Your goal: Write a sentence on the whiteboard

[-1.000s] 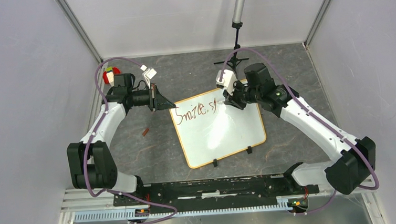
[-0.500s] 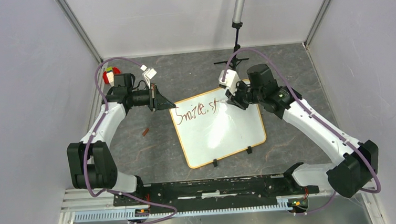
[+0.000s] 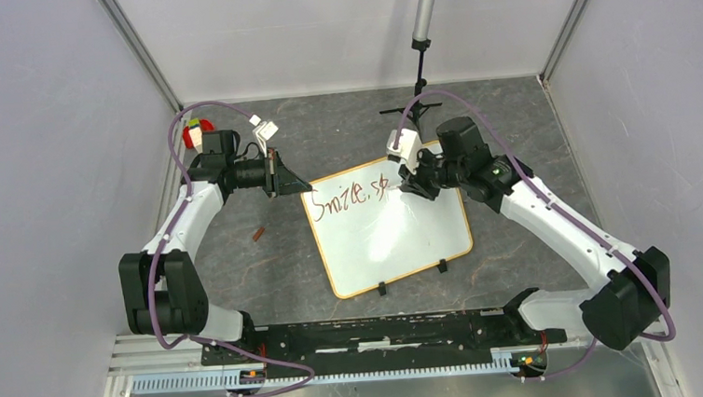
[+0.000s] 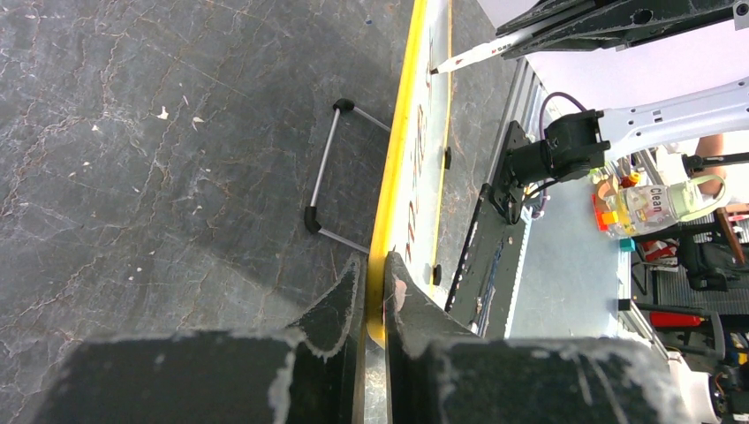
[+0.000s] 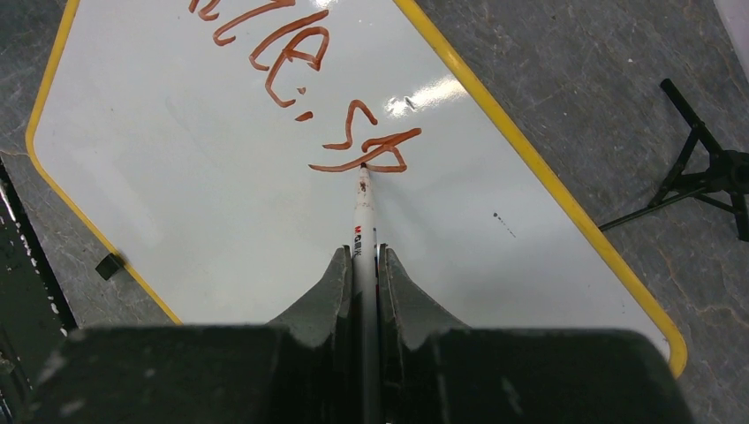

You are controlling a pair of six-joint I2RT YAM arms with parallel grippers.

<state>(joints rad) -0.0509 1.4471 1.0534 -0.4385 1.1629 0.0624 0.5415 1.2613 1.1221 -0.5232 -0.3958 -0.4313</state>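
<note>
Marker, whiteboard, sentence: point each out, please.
marker (image 5: 363,212), right wrist view, white barrel behind the tip.
whiteboard (image 5: 221,203), right wrist view, bare white face.
sentence (image 3: 346,197), top view, middle of the red lettering.

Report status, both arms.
Left gripper shut on the whiteboard edge. Right gripper shut on the marker, tip touching the sentence. Nothing blocking ahead.

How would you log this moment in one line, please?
left tool: shut on board edge | right tool: shut on marker, tip on board | text: "Smile, s..." unfinished
</note>
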